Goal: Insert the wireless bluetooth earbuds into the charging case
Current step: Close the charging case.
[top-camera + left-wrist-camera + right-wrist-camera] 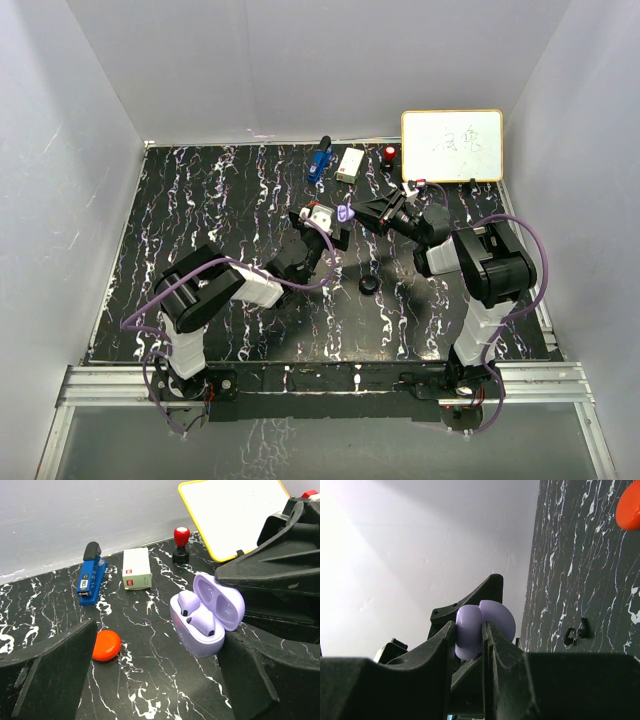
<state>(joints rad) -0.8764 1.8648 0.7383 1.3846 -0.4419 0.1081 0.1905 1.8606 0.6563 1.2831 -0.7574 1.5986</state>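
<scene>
1. Right gripper (469,627): fingers clamped hard on the lavender charging case (197,640), pinching it from one side. Lid stands open.
2. Left gripper (159,635): fingers (50,670) spread wide, holding nothing. The lavender case sits just ahead, between them.
3. Inside the case: two lavender earbuds (189,603), one per well, both apparently seated.
4. Step in hand, as judged: the lavender pair is in and only the lid remains. The next move likely calls for the free left fingers to tip the lid down while the right steadies the base, pressing gently so the case does not twist out of the pinch.
5. Further out: red case (106,645), closed, on the table near the left fingers. Black case (368,286) lies well apart, toward the arm bases; open or closed cannot be told. Small dark shapes (575,632) on the table, probably black buds, too small to confirm. No red buds in view.
6. Count: cases, three. Lavender buds, two. Dark shapes, seemingly two. Blue stapler (91,574), one. White box (136,569), one. Red-topped stamp (181,544), one. Whiteboard (235,515), one.
</scene>
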